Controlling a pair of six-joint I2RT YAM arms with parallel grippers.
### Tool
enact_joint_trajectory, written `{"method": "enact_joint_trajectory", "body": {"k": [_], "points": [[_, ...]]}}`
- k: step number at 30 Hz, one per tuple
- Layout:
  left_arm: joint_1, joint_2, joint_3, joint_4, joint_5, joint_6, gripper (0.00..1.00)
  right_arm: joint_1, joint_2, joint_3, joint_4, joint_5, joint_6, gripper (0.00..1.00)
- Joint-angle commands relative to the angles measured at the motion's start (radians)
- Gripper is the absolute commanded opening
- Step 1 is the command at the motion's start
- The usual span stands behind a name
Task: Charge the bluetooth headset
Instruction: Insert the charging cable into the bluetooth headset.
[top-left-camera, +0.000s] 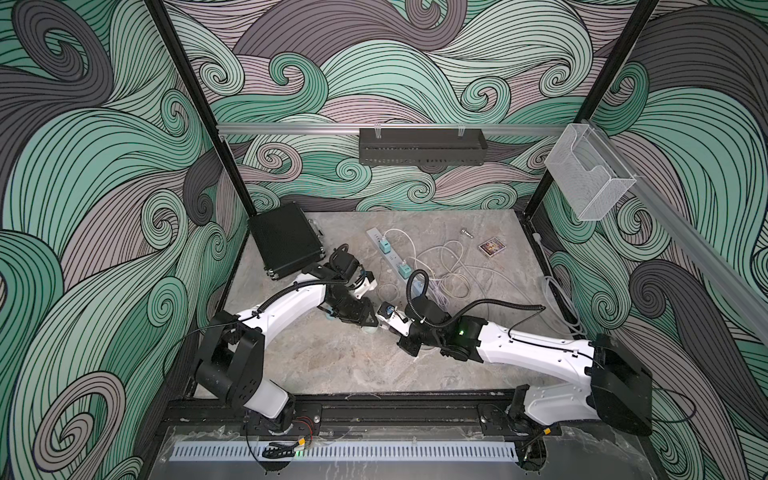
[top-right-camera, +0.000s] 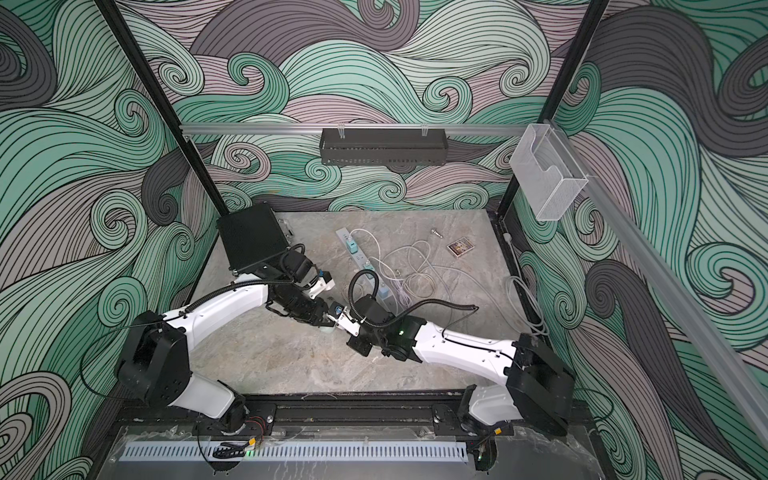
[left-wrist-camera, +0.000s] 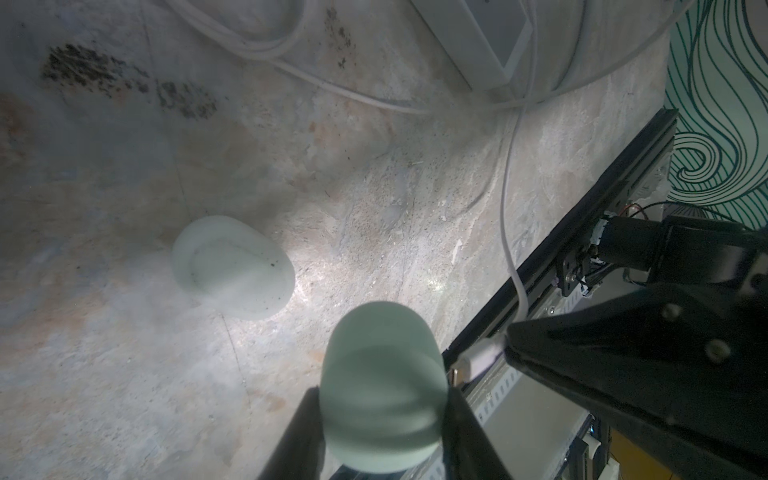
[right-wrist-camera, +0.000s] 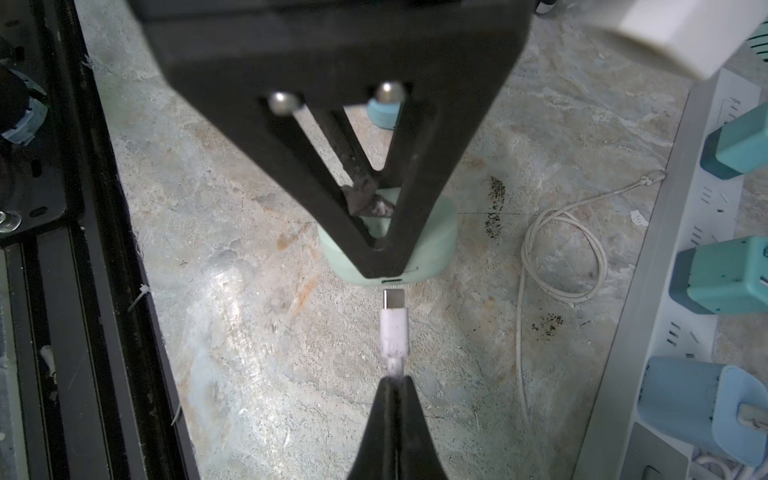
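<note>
The left gripper (left-wrist-camera: 382, 395) stands partly open, its fingers (left-wrist-camera: 297, 436) clasping the pale green headset case (left-wrist-camera: 380, 357) near the middle of the table's (left-wrist-camera: 124, 374) front edge. The white charging plug (right-wrist-camera: 394, 322) stops just short of the case's port. The right gripper (right-wrist-camera: 394, 384) is clenched tight on the plug's cable end.

— What sort of place is this?
— A robot lab booth. Two robot arms (top-left-camera: 291, 299) are bolted to a black rail (top-left-camera: 374, 409) at the table's (top-left-camera: 332, 361) front edge.
— Anything else?
— Black frame posts (top-left-camera: 200, 104), printed wave walls (top-left-camera: 415, 62), and a clear bin (top-left-camera: 590, 174) hung on an aluminium bar (top-left-camera: 291, 128).
</note>
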Motion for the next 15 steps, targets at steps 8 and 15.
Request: {"method": "enact_joint_trajectory", "body": {"k": [8,15], "points": [[-0.008,0.012,0.044,-0.034,0.000,-0.014,0.14,0.014,0.016,0.036,-0.032,0.025,-0.016,0.00],[-0.009,0.014,0.052,-0.060,-0.007,0.012,0.14,0.014,0.022,0.034,-0.036,0.033,-0.015,0.00]]}}
